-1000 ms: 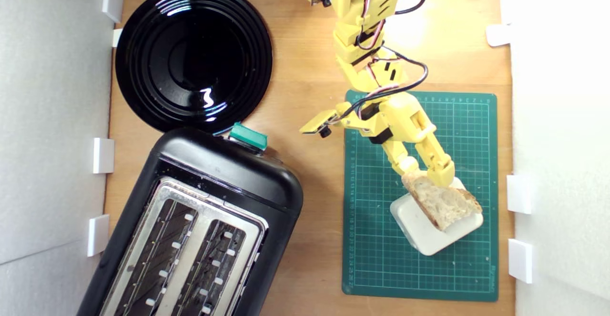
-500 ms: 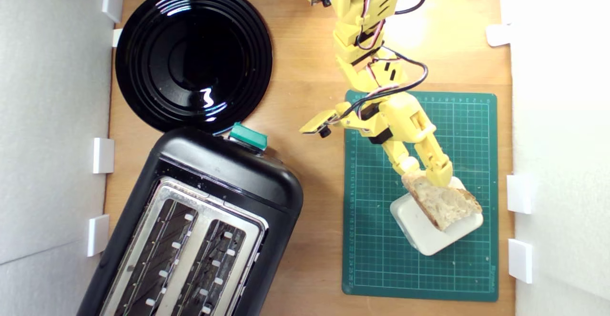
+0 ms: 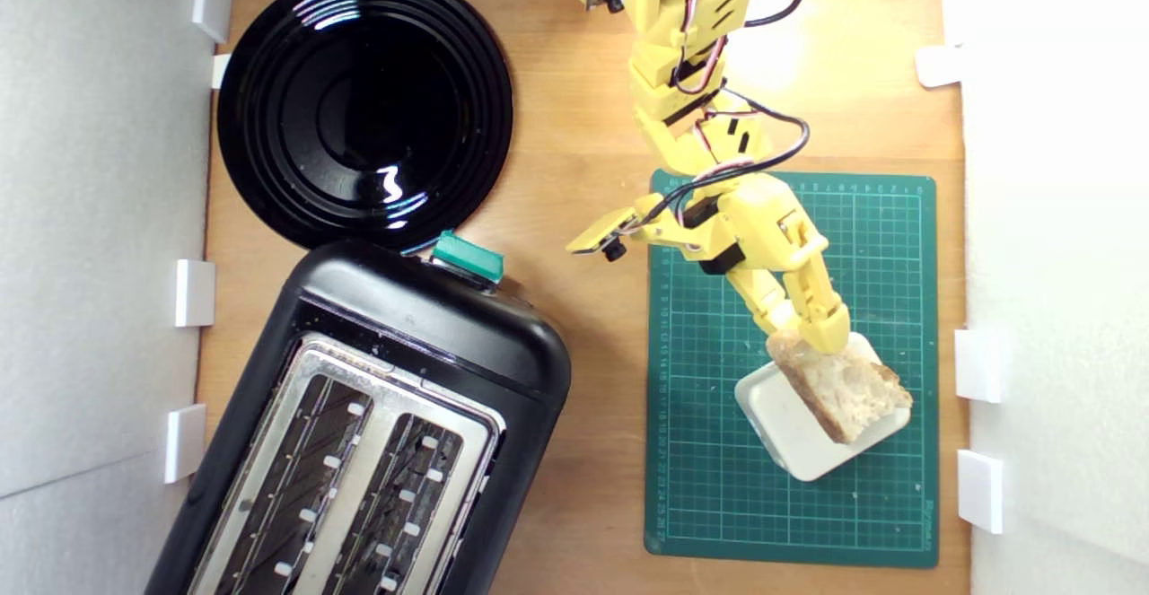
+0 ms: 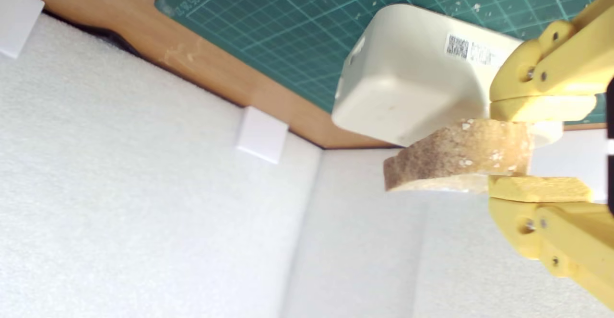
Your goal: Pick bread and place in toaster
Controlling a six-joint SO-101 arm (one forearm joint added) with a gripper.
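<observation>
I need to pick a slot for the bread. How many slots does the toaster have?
2. Both run side by side in the toaster's silver top: one slot toward the exterior view's left, the other slot toward its right; the frame cuts both off.

A wooden table (image 3: pixel 583 128) fills the middle of the exterior view, with a bright glare of light on it at the far right. White foam walls (image 3: pixel 99 218) close it in on the exterior view's left and right, and small white blocks (image 3: pixel 195 293) sit along their lower edges. A green cutting mat (image 3: pixel 709 451) lies on the right half. In the wrist view the foam walls (image 4: pixel 144 222) meet at a corner.
</observation>
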